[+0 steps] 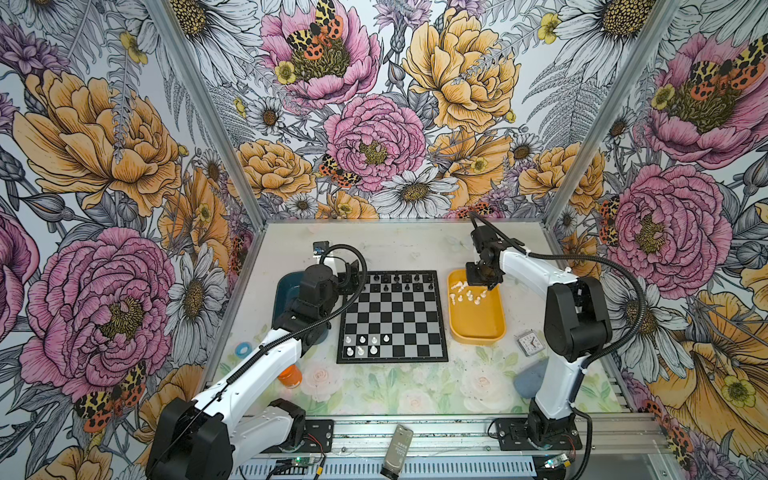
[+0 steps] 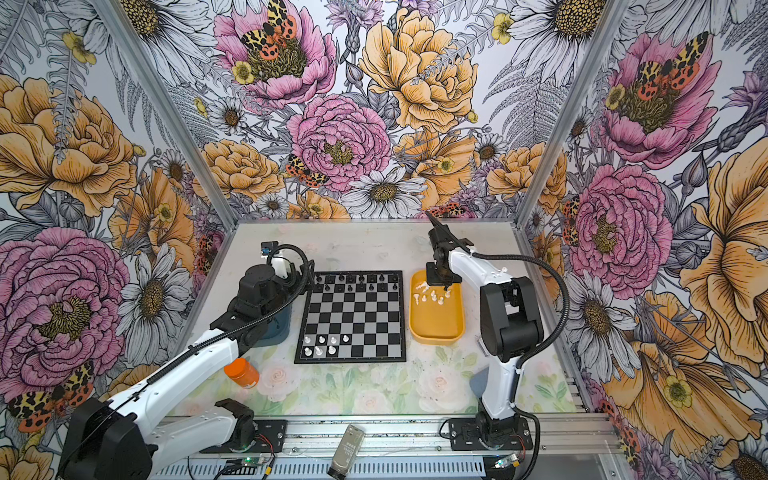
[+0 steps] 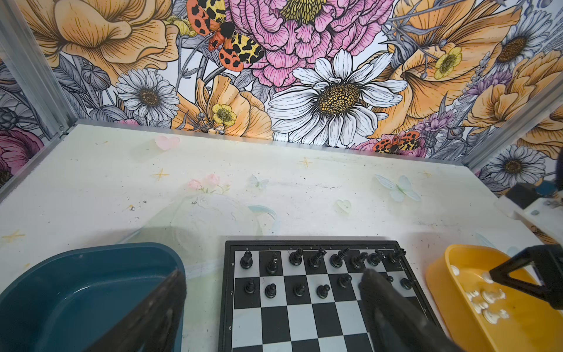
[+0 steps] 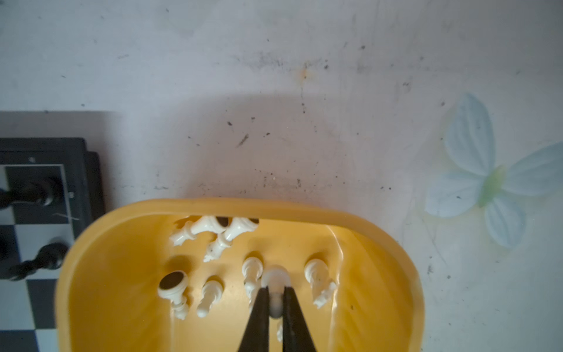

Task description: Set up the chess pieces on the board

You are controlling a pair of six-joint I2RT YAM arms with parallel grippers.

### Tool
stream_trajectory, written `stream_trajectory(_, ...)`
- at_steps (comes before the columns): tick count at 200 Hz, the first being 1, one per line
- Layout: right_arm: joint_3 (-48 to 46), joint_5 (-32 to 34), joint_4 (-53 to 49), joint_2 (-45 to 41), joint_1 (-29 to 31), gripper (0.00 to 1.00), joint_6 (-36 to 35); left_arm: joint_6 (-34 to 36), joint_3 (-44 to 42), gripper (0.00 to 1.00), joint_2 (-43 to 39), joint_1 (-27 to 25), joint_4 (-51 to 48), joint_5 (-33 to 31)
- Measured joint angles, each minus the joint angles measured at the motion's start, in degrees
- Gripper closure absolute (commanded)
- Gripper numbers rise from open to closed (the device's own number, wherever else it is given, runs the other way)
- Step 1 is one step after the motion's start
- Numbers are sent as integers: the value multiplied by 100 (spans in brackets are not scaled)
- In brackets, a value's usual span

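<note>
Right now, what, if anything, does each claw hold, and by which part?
The right claw pinches a white chess piece by its narrow stem, just past the base, inside the yellow tray. The left claw is open and holds nothing.

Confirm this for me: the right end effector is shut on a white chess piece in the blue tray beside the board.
Not quite: the tray is wrong. The right end effector is shut on a white chess piece in the yellow tray beside the board, as the right wrist view shows. The blue tray lies on the board's opposite side.
</note>
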Motion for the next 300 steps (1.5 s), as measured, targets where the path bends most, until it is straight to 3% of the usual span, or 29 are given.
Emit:
stream_trajectory(96,398,-170,-337,-385,1880,100,341,0,-70,9,-415,0,90,0)
stream_trajectory(146,509,-503,-350,179,2684,100,592,0,-208,9,-579,0,109,0)
stream_trajectory(181,516,-730,-367,581,3016,100,708,0,-315,9,-741,0,109,-2)
stream_trajectory(300,507,-1047,-378,586,3401,100,970,0,-442,9,-966,2,109,-4)
